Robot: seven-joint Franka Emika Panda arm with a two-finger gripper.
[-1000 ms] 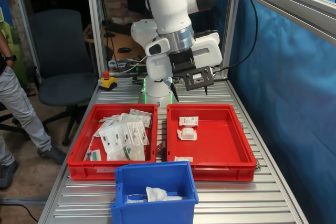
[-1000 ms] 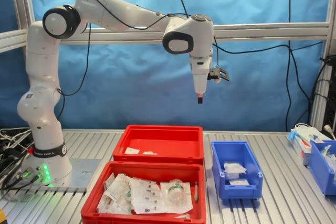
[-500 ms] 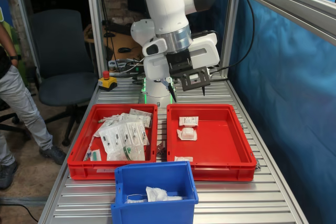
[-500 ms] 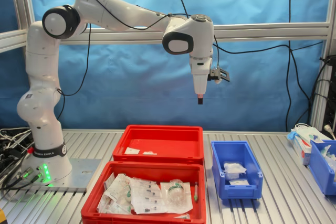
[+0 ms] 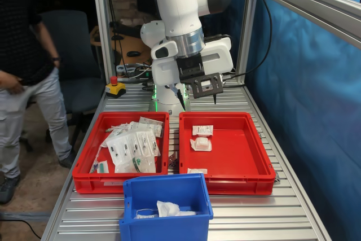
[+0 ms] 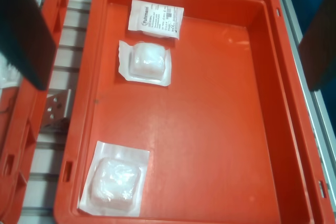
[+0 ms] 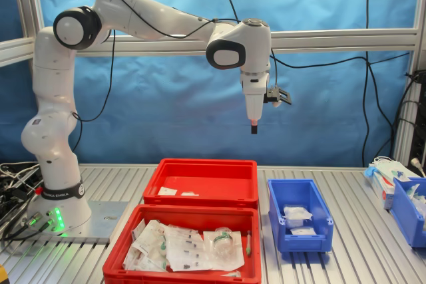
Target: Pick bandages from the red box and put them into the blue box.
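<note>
Red plastic marks the source: the red box [image 5: 223, 145] sits on the ribbed tabletop [image 5: 271, 218], beside a second red tray [image 5: 121, 150] heaped with flat clear packets [image 5: 132, 148]. In the wrist view three bandages lie on its floor: a flat printed pack [image 6: 156, 18] near one end wall, a padded square [image 6: 145, 63] just beside it, and another padded square [image 6: 116, 178] well apart at the opposite end, close to the same long wall. All three hug that wall, so a descent has to leave room for one finger between pack and rim.

The gripper [image 5: 196, 95] hangs high above the red box with its camera looking straight down, which suits choosing a target before lowering. Its jaws stand wide apart and hold nothing; the wrist view shows both dark fingers [image 6: 23, 30] at the picture's edges with the box floor open between them.

The blue box [image 7: 299, 214] stands just beside the red box, at the second exterior view's right, and already holds a few white packs [image 7: 295, 214]. Judged from this layout, the task is partly done, and the step in hand is positioning for the next pick.

A person [image 5: 25, 66] stands off the tabletop at the first exterior view's left.
</note>
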